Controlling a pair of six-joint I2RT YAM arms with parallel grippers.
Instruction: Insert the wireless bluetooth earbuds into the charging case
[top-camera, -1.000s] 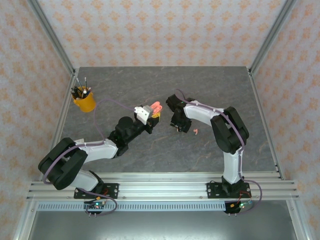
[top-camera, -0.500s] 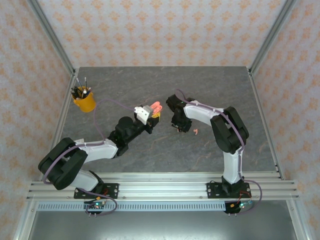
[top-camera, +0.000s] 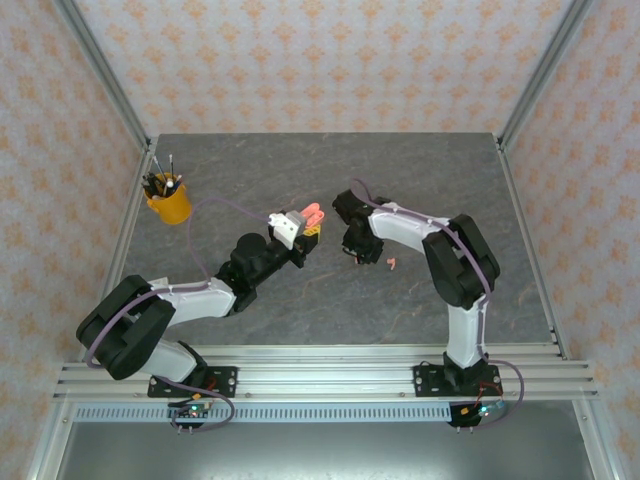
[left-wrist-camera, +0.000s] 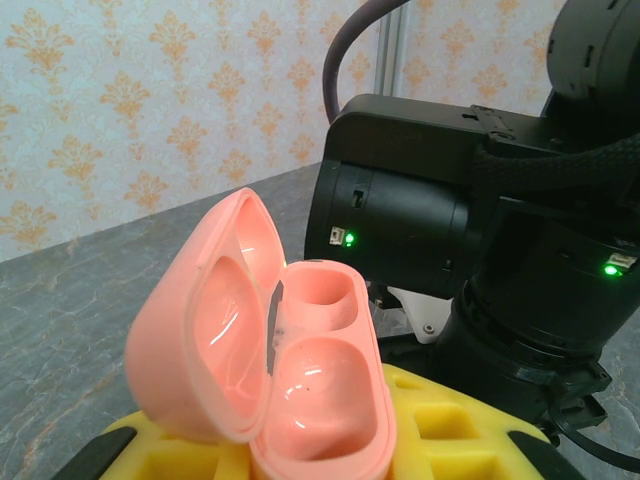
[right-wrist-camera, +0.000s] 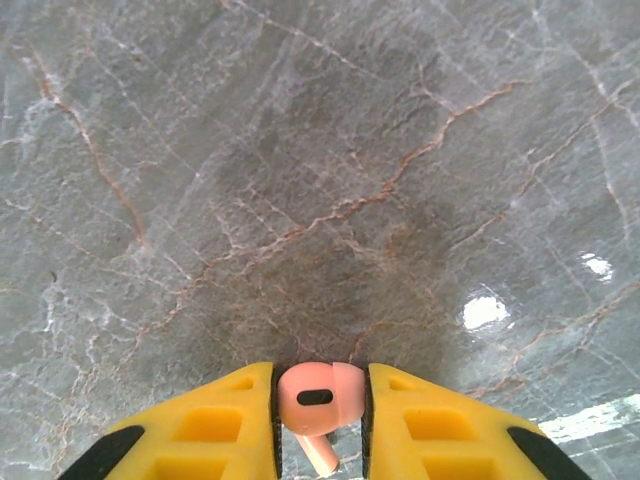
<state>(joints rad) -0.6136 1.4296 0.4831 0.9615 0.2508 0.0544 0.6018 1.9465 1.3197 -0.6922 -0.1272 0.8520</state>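
now the right fingers (right-wrist-camera: 210, 425) have clamped a coral earbud (right-wrist-camera: 318, 395); left fingers (left-wrist-camera: 480, 425) still grip the open case (left-wrist-camera: 300, 380).

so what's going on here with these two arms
The left hand holds a pink charging case with its lid flipped open and both wells empty. The right hand is down at the marble table, its yellow fingers pinching a pink earbud. A second pink earbud lies on the table just to its right. Nothing is in the case yet.
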